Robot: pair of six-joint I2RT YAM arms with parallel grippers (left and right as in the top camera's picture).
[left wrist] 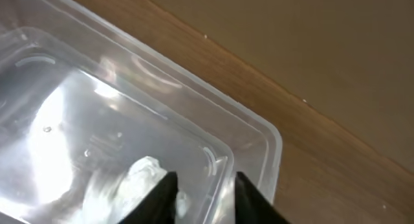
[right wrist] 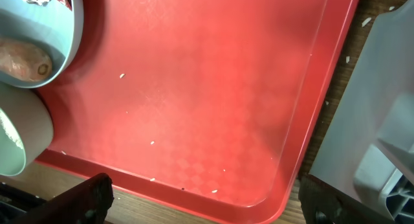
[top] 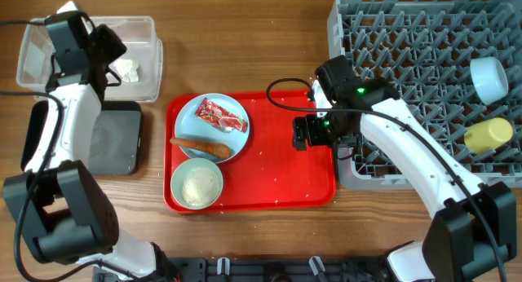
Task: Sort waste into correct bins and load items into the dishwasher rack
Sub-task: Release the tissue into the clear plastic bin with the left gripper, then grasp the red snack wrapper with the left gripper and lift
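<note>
The clear tub at the back left holds crumpled white paper. My left gripper hovers over it, open and empty, with the paper just below its fingers. The black tray lies in front of the tub. A pale blue plate on the red tray carries the red wrapper and the carrot. A pale blue bowl holds rice. My right gripper is wide open and empty over the red tray's right edge. The grey rack holds a blue bowl and the yellow cup. The spoon is out of view.
The large red tray sits mid-table with loose rice grains scattered on it. Its right rim lies close to the rack's wall. The plate's rim and the rice bowl's side show in the right wrist view.
</note>
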